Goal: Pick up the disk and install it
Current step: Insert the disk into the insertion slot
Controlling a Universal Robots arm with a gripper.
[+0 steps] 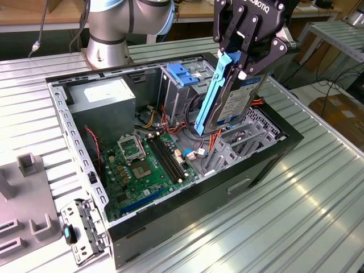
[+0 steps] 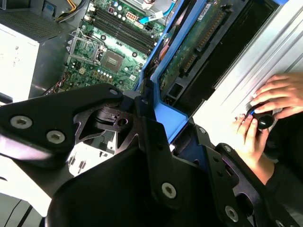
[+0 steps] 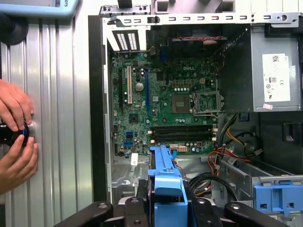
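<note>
My gripper pinches the disk edgewise, tilted, seemingly so its lower end aims into the case.

The disk clamped in my jaws hangs tilted over the open case, its lower end near red and orange cables. The cage with the blue latch stands just beside it. Room above the motherboard is open. A person's hands occupy the bench beside the case wall.
</note>
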